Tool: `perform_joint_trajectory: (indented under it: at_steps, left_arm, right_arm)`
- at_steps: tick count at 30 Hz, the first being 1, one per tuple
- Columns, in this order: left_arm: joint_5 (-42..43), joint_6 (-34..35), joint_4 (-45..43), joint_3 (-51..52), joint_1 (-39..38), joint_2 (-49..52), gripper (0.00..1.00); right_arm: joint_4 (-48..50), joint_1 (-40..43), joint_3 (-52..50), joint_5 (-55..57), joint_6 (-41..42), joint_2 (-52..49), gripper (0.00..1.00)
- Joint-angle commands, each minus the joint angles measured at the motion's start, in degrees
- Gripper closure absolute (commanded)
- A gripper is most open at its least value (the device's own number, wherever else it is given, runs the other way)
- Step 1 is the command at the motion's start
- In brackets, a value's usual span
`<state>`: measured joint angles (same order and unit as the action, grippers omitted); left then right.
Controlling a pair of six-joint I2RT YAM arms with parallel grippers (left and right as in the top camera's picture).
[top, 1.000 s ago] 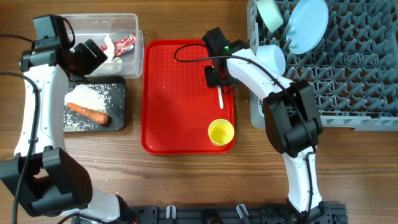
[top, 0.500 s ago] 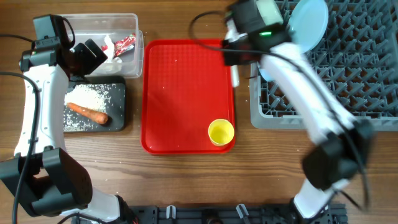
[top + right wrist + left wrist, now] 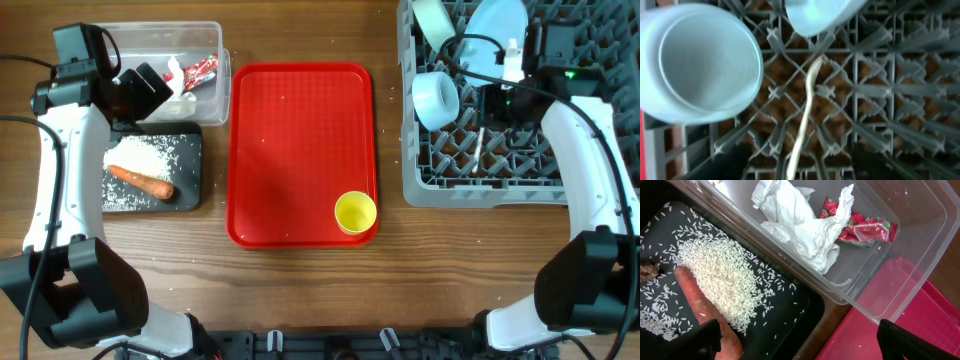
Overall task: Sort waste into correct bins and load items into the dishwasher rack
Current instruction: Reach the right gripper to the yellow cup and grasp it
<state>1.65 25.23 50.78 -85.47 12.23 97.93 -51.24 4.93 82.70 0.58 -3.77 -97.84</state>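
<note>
Right tool: fingers spread, released, above the white plastic spoon, which rests among the pegs of the dishwasher rack beside the light blue bowl. Left tool: spread wide, empty, over the black tray and clear tub. The small yellow cup stands on the red serving tray.

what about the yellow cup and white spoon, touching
Apart. Overhead shows the yellow cup on the red tray and the white spoon in the dishwasher rack.

Robotics lab bench: two arms at a wooden table with dishwasher rack.
</note>
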Motion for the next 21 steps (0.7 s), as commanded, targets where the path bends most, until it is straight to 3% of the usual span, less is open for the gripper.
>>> perform_joint_trajectory:
  at_steps: [1,6,12,14,21]
  left_arm:
    - [0.46,0.55,-0.13,0.13,0.04,0.35,0.00]
    - [0.44,0.55,-0.13,0.13,0.04,0.35,0.00]
    - [0.46,0.55,-0.13,0.13,0.04,0.35,0.00]
    - [0.46,0.55,-0.13,0.13,0.04,0.35,0.00]
    - [0.46,0.55,-0.13,0.13,0.04,0.35,0.00]
  right_arm:
    - [1.51,-0.09,0.07,-1.40,1.11,-0.28,0.23]
    - [-2.47,-3.89,3.41,-17.90,0.81,4.31,0.35]
    - [-8.48,-17.64,2.34,-21.68,0.94,5.38,0.40]
    - [-9.99,-19.67,1.64,-22.62,0.92,5.38,0.47]
    - [-5.49,-21.24,-1.60,-22.56,2.40,5.38,0.47]
